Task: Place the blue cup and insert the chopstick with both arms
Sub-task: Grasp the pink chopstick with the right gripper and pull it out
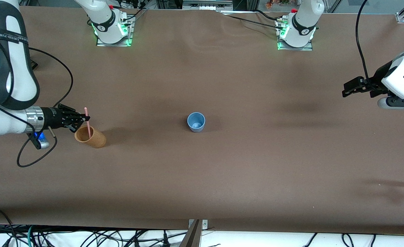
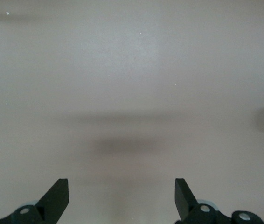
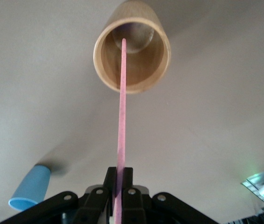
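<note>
Chopstick gripped in the brown cup

Right pincer (image 1: 82, 119) clenches the chopstick (image 1: 87, 120), tip inside the brown cup (image 1: 91, 137) at the right arm's edge; left pincer (image 1: 348, 90), released, waits over the surface (image 1: 256, 164); blue cup (image 1: 196, 122) upright mid-surface.

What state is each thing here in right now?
Blue cup: upright, empty, mid-table.
Brown cup: upright, chopstick's lower end inside.
Pink chopstick: near vertical, pinched by right gripper.
Right gripper: shut on chopstick, above brown cup.
Left gripper: open, empty, waiting over its table end.

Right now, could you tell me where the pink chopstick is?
In the front view, the pink chopstick stands in the brown cup at the right arm's end of the table, its upper end pinched by the right gripper.
</note>
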Controlling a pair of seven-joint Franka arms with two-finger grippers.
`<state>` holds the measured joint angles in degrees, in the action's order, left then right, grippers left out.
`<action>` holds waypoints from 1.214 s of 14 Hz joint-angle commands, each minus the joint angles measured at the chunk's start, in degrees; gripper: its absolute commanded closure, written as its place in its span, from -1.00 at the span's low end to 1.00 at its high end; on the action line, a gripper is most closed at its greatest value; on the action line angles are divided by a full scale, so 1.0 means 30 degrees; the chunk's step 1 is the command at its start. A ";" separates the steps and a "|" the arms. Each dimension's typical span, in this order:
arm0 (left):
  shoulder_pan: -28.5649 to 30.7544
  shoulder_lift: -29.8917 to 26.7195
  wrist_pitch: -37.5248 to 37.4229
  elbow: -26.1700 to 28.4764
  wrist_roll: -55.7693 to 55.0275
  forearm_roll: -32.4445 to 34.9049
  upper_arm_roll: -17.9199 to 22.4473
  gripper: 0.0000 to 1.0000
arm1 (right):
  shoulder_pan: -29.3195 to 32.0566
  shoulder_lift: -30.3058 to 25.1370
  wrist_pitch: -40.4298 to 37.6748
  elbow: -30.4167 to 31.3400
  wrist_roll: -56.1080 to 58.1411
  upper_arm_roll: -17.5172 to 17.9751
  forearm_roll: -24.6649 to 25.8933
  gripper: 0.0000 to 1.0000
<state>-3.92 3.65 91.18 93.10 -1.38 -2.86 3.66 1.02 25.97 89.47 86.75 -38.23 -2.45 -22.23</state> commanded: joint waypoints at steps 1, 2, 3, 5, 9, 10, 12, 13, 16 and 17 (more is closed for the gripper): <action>-0.0187 0.0279 -0.0218 -0.0537 -0.0067 -0.0452 0.0127 -1.00 | 0.0303 -0.0129 -0.2537 -0.1635 0.0028 0.0084 -0.0325 1.00; -0.0187 0.0337 -0.0219 -0.0537 -0.0067 -0.0423 0.0098 -1.00 | 0.0303 -0.0159 -0.3562 -0.2366 -0.0001 0.0055 -0.0354 1.00; -0.0187 0.0367 -0.0219 -0.0537 -0.0009 -0.0452 0.0098 -1.00 | 0.0303 -0.0188 -0.4529 -0.3128 -0.0001 0.0055 -0.0325 1.00; -0.0187 0.0367 -0.0219 -0.0566 0.0020 -0.0452 0.0098 -1.00 | 0.0303 -0.0188 -0.6231 -0.4478 -0.0611 0.0230 -0.0557 1.00; -0.0188 0.0367 -0.0189 -0.0566 0.0020 -0.0452 0.0098 -1.00 | -0.0047 -0.0569 -0.6766 -0.4864 -0.3771 0.0493 -0.4064 1.00; -0.0216 0.0367 -0.0189 -0.0566 0.0020 -0.0423 0.0098 -1.00 | -0.0425 -0.0569 -0.6534 -0.4864 -0.4795 0.0814 -0.4829 1.00; -0.0217 0.0396 -0.0189 -0.0566 0.0020 -0.0452 0.0098 -1.00 | -0.1536 -0.0540 -0.5048 -0.4864 -0.6730 0.1429 -0.5246 1.00; -0.0217 0.0396 -0.0189 -0.0566 0.0020 -0.0423 0.0098 -1.00 | -0.2238 -0.0511 -0.3877 -0.4864 -0.7957 0.1751 -0.5421 1.00; -0.0217 0.0367 -0.0189 -0.0566 0.0020 -0.0423 0.0098 -1.00 | -0.5166 -0.0102 -0.0508 -0.4835 -1.1124 0.1901 -0.5510 1.00; -0.0246 0.0396 -0.0189 -0.0566 0.0020 -0.0423 0.0098 -1.00 | -0.5929 0.0045 0.0577 -0.4864 -1.2207 0.1901 -0.5685 1.00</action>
<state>-4.39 4.14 91.18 92.96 -1.38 -2.89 3.65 -13.19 25.13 86.72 72.74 -69.43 3.39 -37.92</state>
